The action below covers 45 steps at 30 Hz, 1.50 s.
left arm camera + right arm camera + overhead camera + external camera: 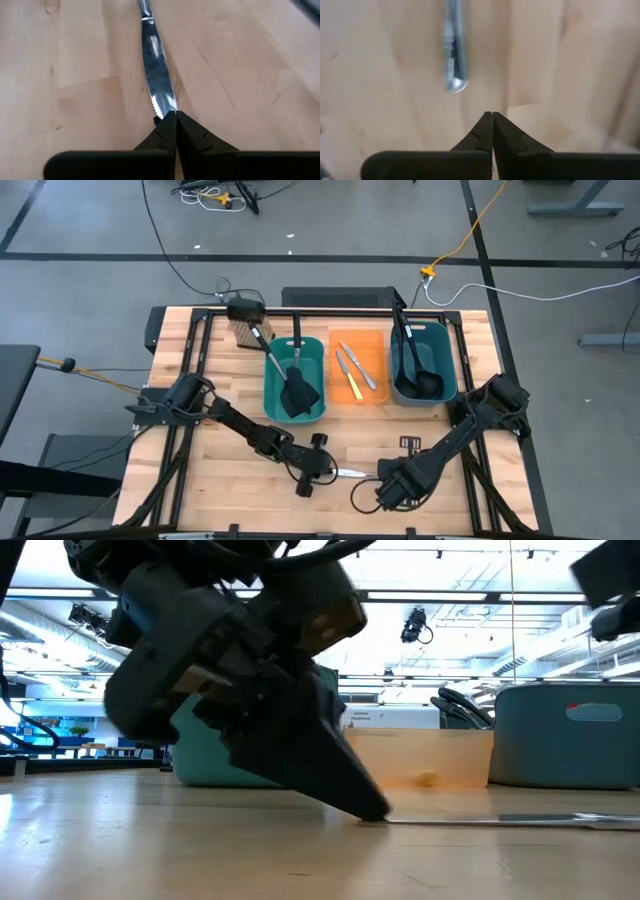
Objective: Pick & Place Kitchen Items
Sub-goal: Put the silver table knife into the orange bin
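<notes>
High view: the left gripper (322,473) sits low over the near worktop (220,500), jaws pressed together at the tip of a small silver knife (352,473); the left wrist view shows the blade's point meeting the closed jaws, though whether they pinch it is unclear. The knife lies flat, running from these jaws toward the right gripper (385,485), whose jaws are also closed and empty, the handle's rounded end (455,82) just ahead of them, apart.
</notes>
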Motion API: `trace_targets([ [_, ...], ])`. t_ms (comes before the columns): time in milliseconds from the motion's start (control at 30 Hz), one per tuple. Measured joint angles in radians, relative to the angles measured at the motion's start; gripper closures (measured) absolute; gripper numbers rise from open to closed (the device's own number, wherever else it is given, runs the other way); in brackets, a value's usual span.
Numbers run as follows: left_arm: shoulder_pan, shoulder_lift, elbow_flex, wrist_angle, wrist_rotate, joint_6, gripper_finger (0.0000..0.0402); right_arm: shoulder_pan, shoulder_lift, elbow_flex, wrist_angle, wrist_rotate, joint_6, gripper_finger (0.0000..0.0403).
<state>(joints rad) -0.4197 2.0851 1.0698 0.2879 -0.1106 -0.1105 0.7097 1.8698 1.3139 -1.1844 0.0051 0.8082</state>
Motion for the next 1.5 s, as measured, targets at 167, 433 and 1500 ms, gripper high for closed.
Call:
trace_targets([
  [167,-0.014,-0.053,-0.006,-0.007,-0.033,0.069,0.0387,0.019,0.000,-0.001,0.018,-0.075,0.025,0.0398],
  [433,-0.030,-0.086,-0.001,0.032,-0.080,0.098,0.0395,0.027,0.000,-0.043,0.239,-0.092,0.022,0.0397],
  [1500,-0.020,-0.091,0.003,0.036,-0.103,0.124,0.0385,-0.001,-0.006,-0.249,0.461,-0.092,0.022,0.0397],
])
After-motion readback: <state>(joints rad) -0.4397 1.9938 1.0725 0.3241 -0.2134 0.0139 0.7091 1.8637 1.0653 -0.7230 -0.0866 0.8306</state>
